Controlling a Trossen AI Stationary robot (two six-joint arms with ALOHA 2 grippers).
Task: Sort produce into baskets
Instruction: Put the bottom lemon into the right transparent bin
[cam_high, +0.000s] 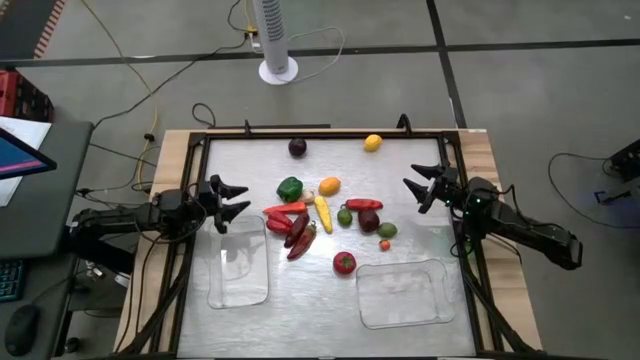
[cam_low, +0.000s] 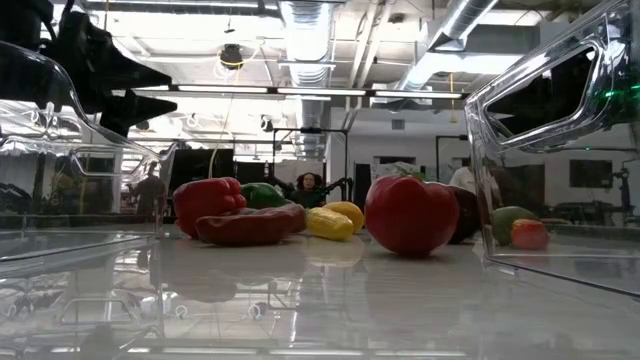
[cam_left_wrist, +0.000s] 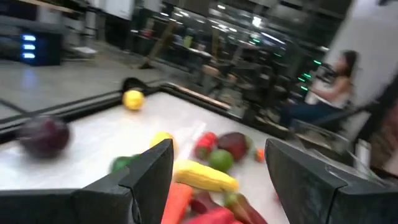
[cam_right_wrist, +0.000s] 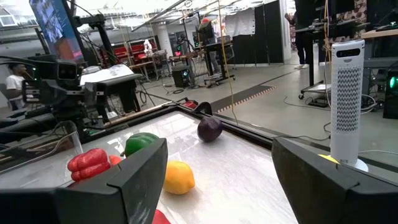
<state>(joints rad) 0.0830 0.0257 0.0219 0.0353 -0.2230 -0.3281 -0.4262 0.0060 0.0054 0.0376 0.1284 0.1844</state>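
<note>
The produce lies loose in the middle of the table: a green pepper (cam_high: 290, 188), an orange (cam_high: 329, 185), red and dark-red peppers (cam_high: 298, 235), a tomato (cam_high: 344, 263), limes (cam_high: 345, 216). A purple piece (cam_high: 297, 147) and a lemon (cam_high: 372, 142) lie near the far edge. Two clear baskets stand near the front, one left (cam_high: 238, 262) and one right (cam_high: 405, 292); I see nothing in them. My left gripper (cam_high: 228, 200) hovers open, level, at the table's left edge, pointing at the pile (cam_left_wrist: 217, 149). My right gripper (cam_high: 425, 185) hovers open at the right edge (cam_right_wrist: 221, 146).
A dark rail (cam_high: 330, 133) frames the metal tabletop. A white tower fan (cam_high: 275, 40) stands on the floor beyond the far edge. A screen and keyboard (cam_high: 15, 160) sit off to the left. People show in the room behind the table.
</note>
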